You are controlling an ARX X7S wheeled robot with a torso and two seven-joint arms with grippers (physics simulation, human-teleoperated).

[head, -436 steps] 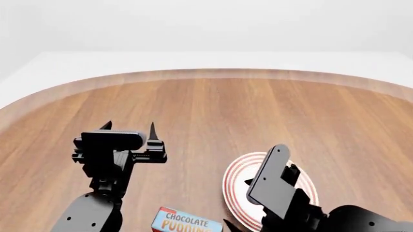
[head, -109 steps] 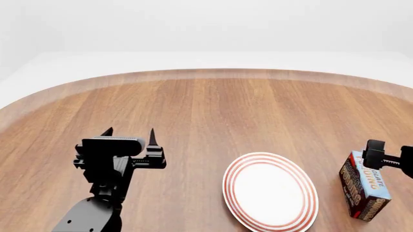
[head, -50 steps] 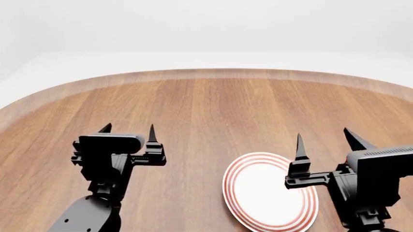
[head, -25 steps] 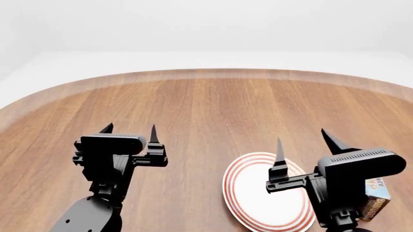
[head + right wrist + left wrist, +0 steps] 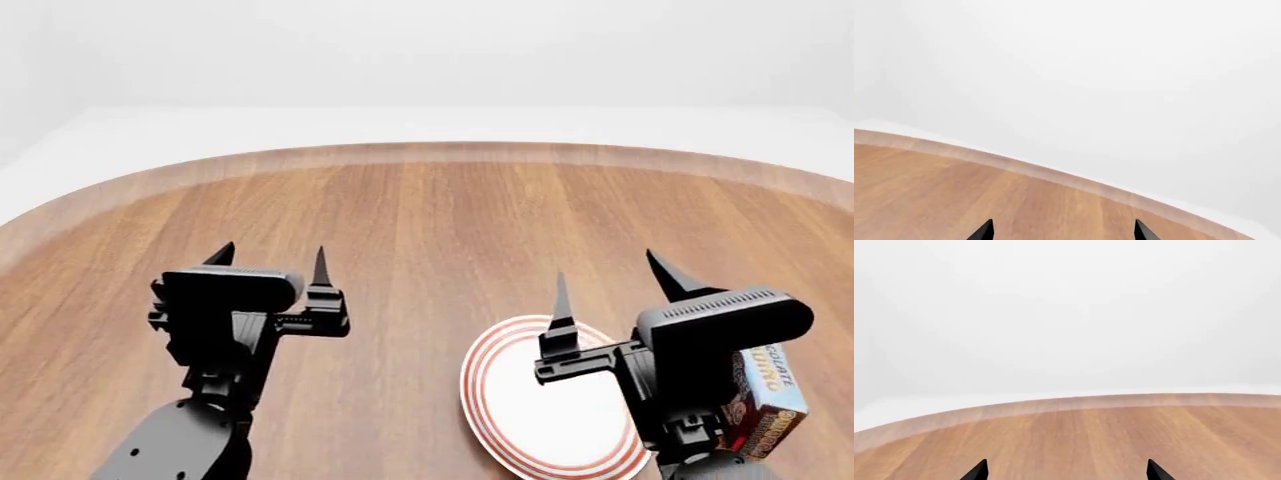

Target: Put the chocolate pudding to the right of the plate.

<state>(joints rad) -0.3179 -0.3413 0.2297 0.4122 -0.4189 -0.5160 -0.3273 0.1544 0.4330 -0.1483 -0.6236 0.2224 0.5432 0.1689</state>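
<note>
Wooden desk (image 5: 441,230) under a white backdrop carries the chocolate pudding (image 5: 765,398), standing just right of the plate (image 5: 534,400), where the task wants it. No readable lettering shows on its face. Both the right gripper (image 5: 607,290) and left gripper (image 5: 270,262) hover raised, jaws spread, grasping nothing.

We see bright, even, diffuse light in all three views, with no visible source. The white background is washed out to near featureless. The counter (image 5: 441,230) shows a soft pale sheen toward its far rim and almost no cast shadows. Edges render crisp and clean, without motion blur or grain; the counter's rim curves noticeably in each view.
</note>
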